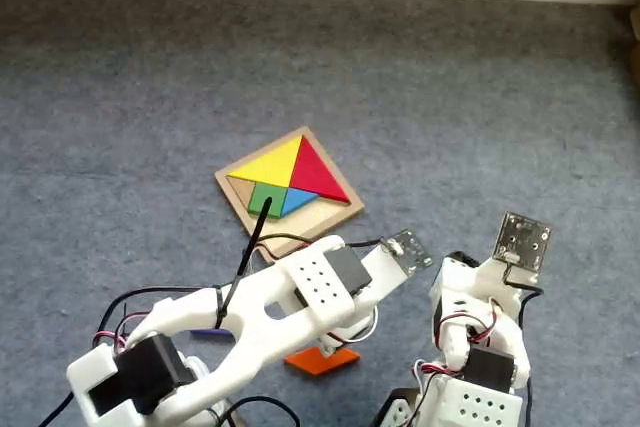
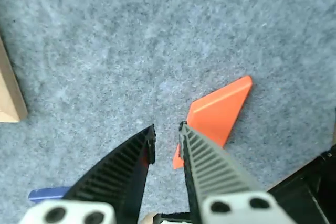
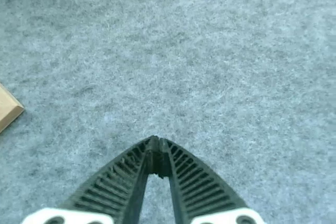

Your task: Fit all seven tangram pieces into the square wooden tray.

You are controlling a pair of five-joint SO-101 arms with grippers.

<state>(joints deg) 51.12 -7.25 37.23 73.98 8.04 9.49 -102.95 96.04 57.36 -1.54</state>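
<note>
Down on the grey counter [image 1: 480, 97], the orange piece [image 2: 218, 114] lay flat just beside one fingertip of my left end effector [image 2: 167, 129], close enough that I could not tell whether they touched. It was a slanted four-sided piece. Its long axis ran diagonally away from that fingertip and ended in a sharp corner pointing away from me. From the high view, the same orange piece [image 1: 320, 359] lay with its long axis roughly crosswise, partly covered by my left arm [image 1: 290, 302].

My left end effector was spread a little, with a narrow gap between the ribbed fingers and nothing in it. My right end effector [image 3: 158, 142] was pressed together at the tips, pinching nothing, over bare counter.

The square wooden tray [image 1: 335, 215] sat well apart from the orange piece, turned so that one corner pointed away from me. Inside it were a yellow triangle [image 1: 272, 162], a red triangle [image 1: 318, 172], a green square [image 1: 265, 197] and a small blue triangle [image 1: 297, 201], packed against one another. A blue piece [image 2: 47, 193] lay on the counter near my left end effector.
</note>
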